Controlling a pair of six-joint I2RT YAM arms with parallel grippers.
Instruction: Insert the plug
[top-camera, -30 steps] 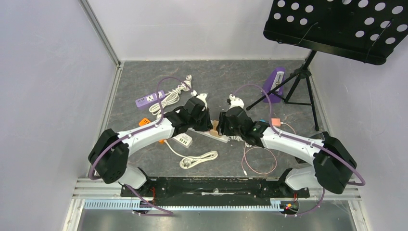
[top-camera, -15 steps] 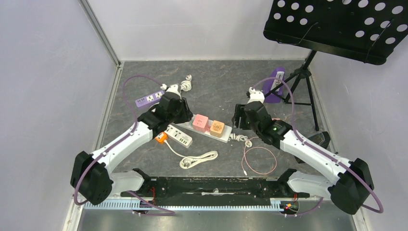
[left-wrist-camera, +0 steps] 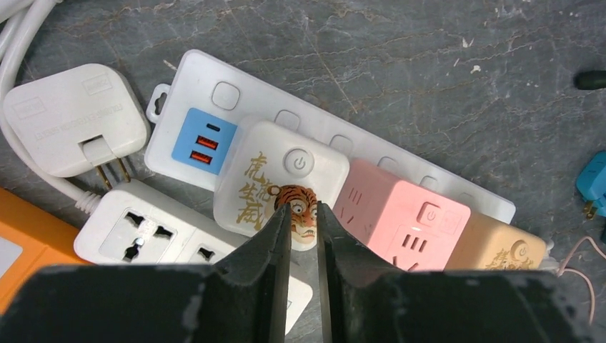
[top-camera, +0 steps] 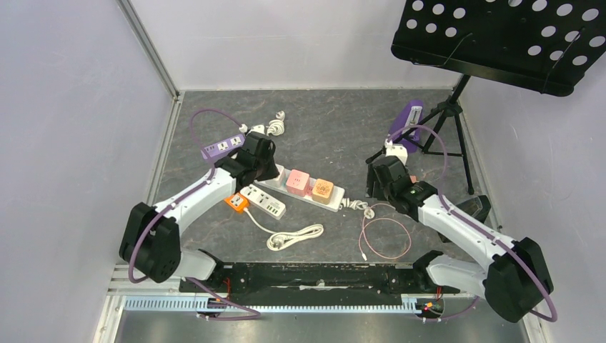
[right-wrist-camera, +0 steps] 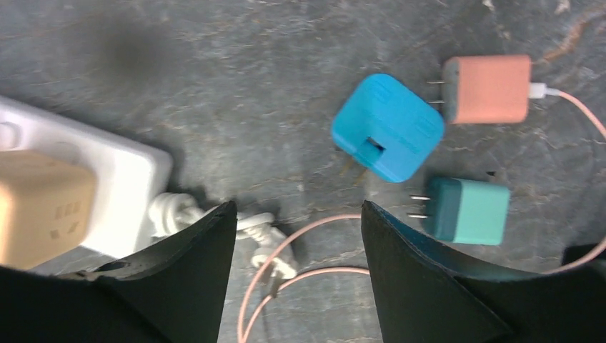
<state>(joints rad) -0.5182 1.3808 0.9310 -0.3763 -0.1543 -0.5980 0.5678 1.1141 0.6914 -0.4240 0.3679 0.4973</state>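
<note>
A white power strip (left-wrist-camera: 214, 93) lies across the mat with three cube plugs seated in it: a white tiger-print cube (left-wrist-camera: 264, 164), a pink cube (left-wrist-camera: 400, 221) and a tan cube (left-wrist-camera: 493, 250). My left gripper (left-wrist-camera: 304, 211) hovers over the tiger cube, its jaws a narrow slit apart with nothing between them. In the top view the pink cube (top-camera: 297, 182) and the tan cube (top-camera: 323, 190) show beside that gripper (top-camera: 264, 156). My right gripper (right-wrist-camera: 299, 214) stands open and empty over bare mat and a pink cable (right-wrist-camera: 300, 275). A blue plug (right-wrist-camera: 389, 125), a salmon plug (right-wrist-camera: 489, 89) and a teal plug (right-wrist-camera: 468, 211) lie loose beyond it.
A white two-prong adapter (left-wrist-camera: 71, 118), a second white strip (left-wrist-camera: 143, 229) and an orange block (top-camera: 236, 202) lie left of the strip. A purple strip (top-camera: 223, 146) sits at the back left. A coiled white cord (top-camera: 294, 237) lies in front. A music stand's tripod (top-camera: 443, 114) stands back right.
Both arms have left the strip's middle. The left gripper went out to the left end, opened, then narrowed. The right gripper opened and pulled back right, over the loose plugs.
</note>
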